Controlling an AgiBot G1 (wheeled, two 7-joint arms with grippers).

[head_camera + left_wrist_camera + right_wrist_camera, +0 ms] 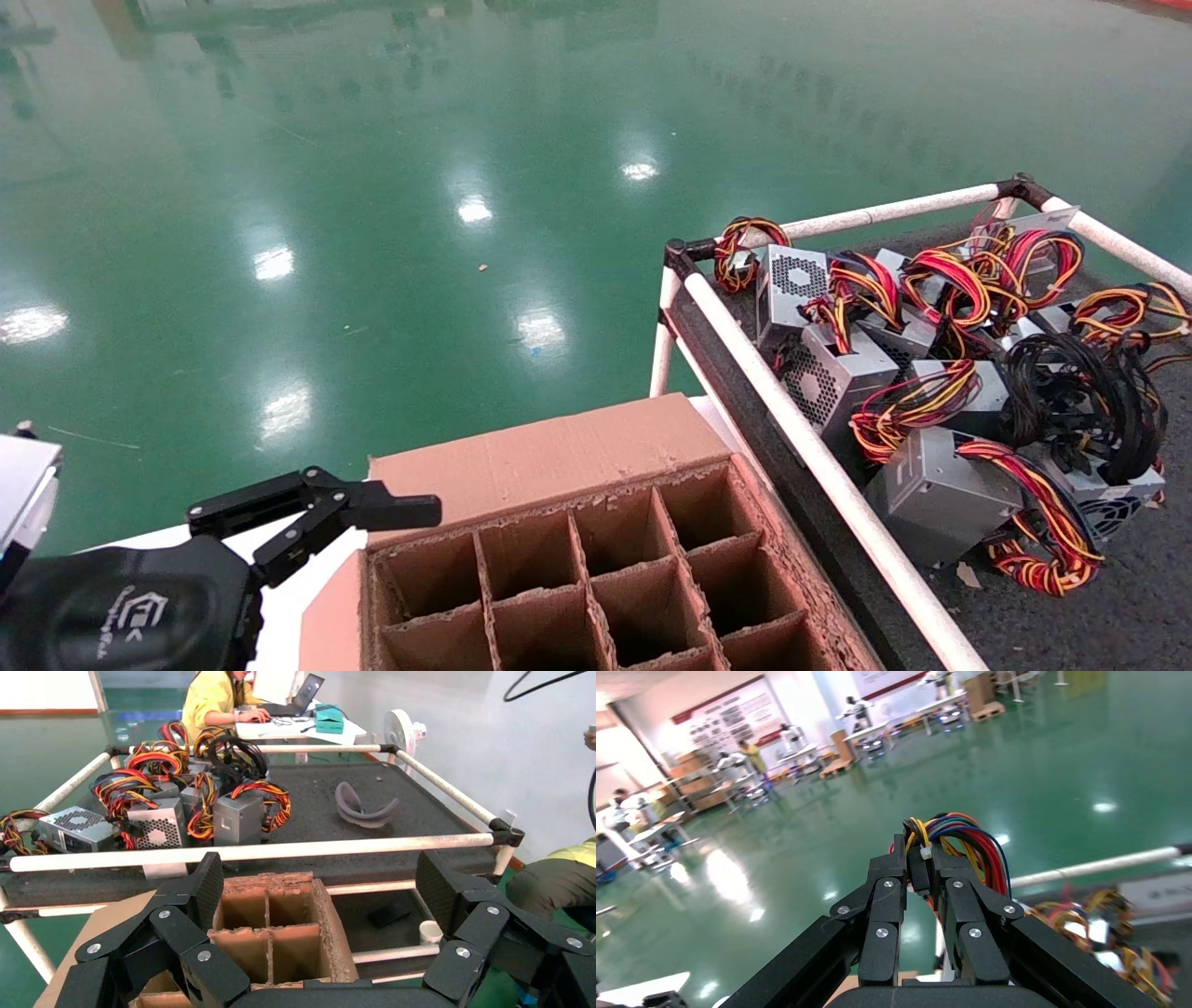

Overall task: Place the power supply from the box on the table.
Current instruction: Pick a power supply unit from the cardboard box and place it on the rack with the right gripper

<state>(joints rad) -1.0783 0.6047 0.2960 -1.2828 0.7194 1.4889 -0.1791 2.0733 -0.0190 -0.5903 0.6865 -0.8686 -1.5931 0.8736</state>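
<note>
Power supply wires (pixel 961 839) are all that shows of the carried unit: the looped bundle sticks up in the middle of the right wrist view, clamped between the closed fingers of the right end effector (pixel 921 874); the metal body is hidden below. From that grip the surface (pixel 1117 596) lies toward the lower right of the frame, past one white rail (pixel 1102 866). My judgement: the right arm is nearer.

The left end effector (pixel 391 511) hangs spread open at lower left, beside the one box (pixel 559 457), whose visible cells look empty. Roughly nine units (pixel 941 494) already lie heaped on the felt; cables hide some.
</note>
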